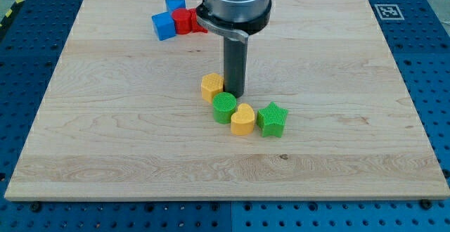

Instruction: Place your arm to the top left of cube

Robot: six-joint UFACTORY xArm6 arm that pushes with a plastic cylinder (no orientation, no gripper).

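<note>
My tip [234, 93] rests on the wooden board [105, 133] near its middle. It stands just to the right of a yellow hexagonal block [211, 87] and just above a green round block [224, 108]. A yellow heart-shaped block [242, 119] and a green star-shaped block [272, 119] lie in a row to the lower right of the tip. At the view's top left are a blue cube [163, 26], another blue block [175, 5] and a red block [185, 20], partly hidden behind the arm's body [234, 3].
The board lies on a blue perforated table [28, 84]. A square black-and-white marker [389, 11] sits at the board's top right corner.
</note>
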